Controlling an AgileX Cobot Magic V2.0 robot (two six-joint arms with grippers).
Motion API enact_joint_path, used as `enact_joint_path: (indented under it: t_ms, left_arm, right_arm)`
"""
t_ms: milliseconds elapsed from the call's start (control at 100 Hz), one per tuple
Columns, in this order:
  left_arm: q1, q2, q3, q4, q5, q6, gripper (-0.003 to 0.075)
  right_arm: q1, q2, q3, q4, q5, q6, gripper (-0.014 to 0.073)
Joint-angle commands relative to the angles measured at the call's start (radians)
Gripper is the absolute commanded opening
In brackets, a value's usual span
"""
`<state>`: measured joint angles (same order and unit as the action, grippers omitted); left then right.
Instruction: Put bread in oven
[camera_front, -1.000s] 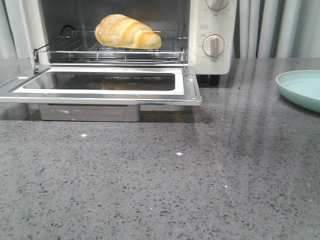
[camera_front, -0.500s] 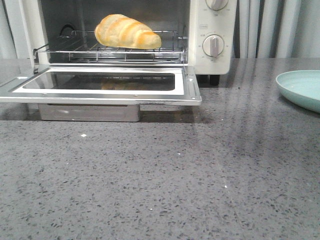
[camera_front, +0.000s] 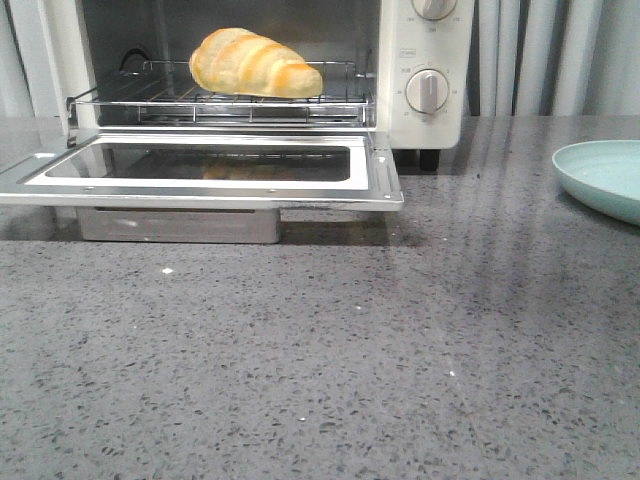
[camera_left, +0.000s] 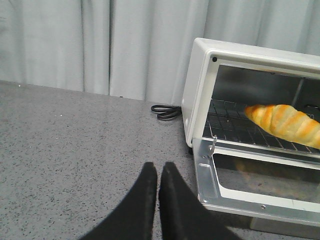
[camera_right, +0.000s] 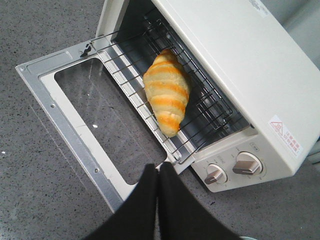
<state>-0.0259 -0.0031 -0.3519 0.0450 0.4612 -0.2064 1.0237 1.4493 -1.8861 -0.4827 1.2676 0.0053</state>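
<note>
Bench: grey speckled stone bench (camera_front: 330, 360), carrying all items.
Oven: cream-white countertop toaster oven (camera_front: 425, 60) with two round knobs, at the bench's far left edge; its glass-windowed door (camera_front: 200, 165) lies folded down flat.
Plate: pale green round plate (camera_front: 605, 175), at the bench's right edge, well apart from the oven.
Bread: golden-yellow ridged roll with orange patches (camera_front: 253, 63), lying on the wire rack (camera_front: 215, 105) inside the oven.
Left tool: black left tool (camera_left: 158, 172), fingers pressed together, holding nothing, above the bench beside the oven.
Right tool: black right tool (camera_right: 158, 175), fingers pressed together, holding nothing, above the door's corner.
Cord: black cord (camera_left: 165, 111), on the bench beside the oven.
</note>
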Motion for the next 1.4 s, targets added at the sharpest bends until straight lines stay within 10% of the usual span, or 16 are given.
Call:
enact_joint_path:
  t_ms: [0,480,770,1390]
  left_arm:
    - [0.004,-0.023,-0.024,-0.008,-0.078,0.000,-0.0021]
    - [0.004,-0.023,-0.024,-0.008,-0.078,0.000,-0.0021]
    - [0.004,-0.023,-0.024,-0.008,-0.078,0.000,-0.0021]
    - [0.004,-0.023,-0.024,-0.008,-0.078,0.000,-0.0021]
  right_arm:
    - [-0.001,-0.032,-0.022,-0.044,0.031,0.003,-0.0039]
    - [-0.092,-0.046,-0.019,-0.009,0.044,0.121,-0.0039]
    - [-0.326,-0.054,0.013,0.154,-0.003,0.121,-0.0039]
    - [-0.600,-0.401,0.715,0.292,-0.399,0.121,-0.0039]
